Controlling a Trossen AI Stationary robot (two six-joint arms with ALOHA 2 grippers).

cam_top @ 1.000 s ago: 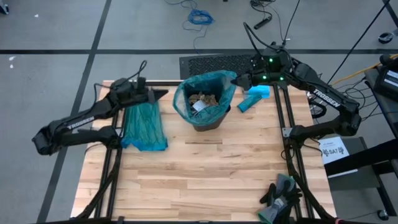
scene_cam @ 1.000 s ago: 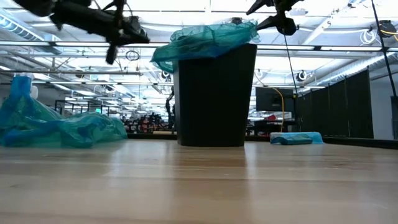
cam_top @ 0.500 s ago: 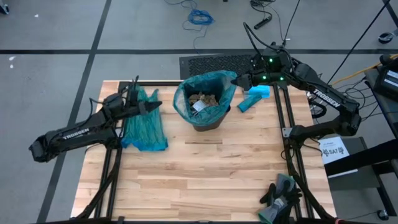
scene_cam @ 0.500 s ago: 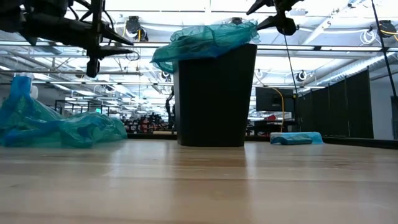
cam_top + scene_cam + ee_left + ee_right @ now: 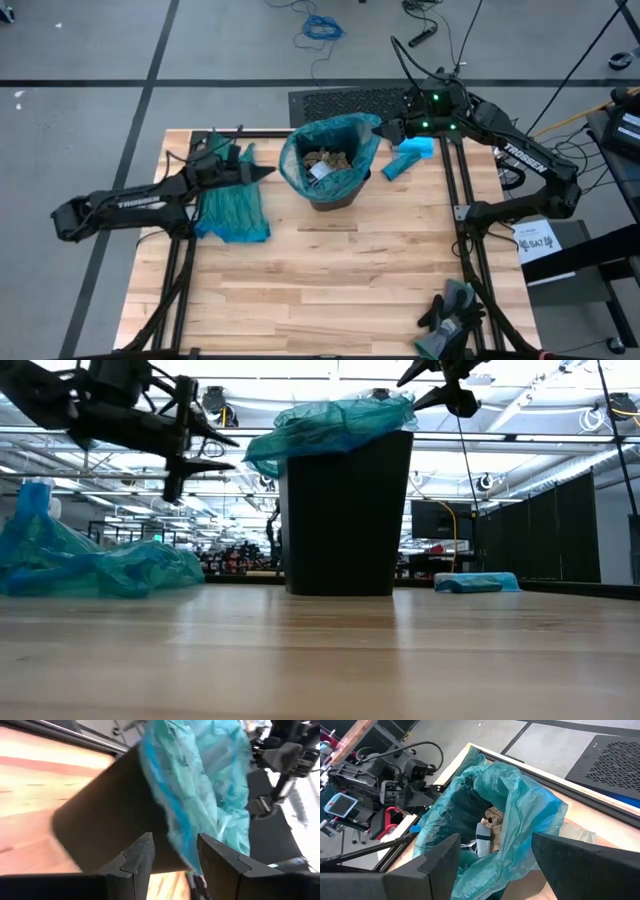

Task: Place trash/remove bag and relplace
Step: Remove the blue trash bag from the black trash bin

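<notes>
A black bin [image 5: 336, 192] stands at the table's far middle, lined with a teal bag [image 5: 297, 150] whose rim folds over its top. Crumpled brown paper and white wrappers, the trash [image 5: 328, 160], lie inside and show in the right wrist view [image 5: 492, 820]. My left gripper [image 5: 264, 172] is open, level, just left of the bin, facing the bag's overhang [image 5: 200, 805] and the bin's wall [image 5: 110, 820]. My right gripper [image 5: 386, 128] is open, above the bin's far right rim. A second teal bag [image 5: 232, 200] lies crumpled on the table at the left.
A solid light-blue pack [image 5: 408, 158] lies right of the bin, under my right arm. Dark gloves [image 5: 455, 310] lie at the table's near right corner. The near half of the table [image 5: 330, 290] is bare wood.
My left gripper has gone down and toward the table's near edge, then toward the bin, and is now close to the bin's left side. It has opened.
</notes>
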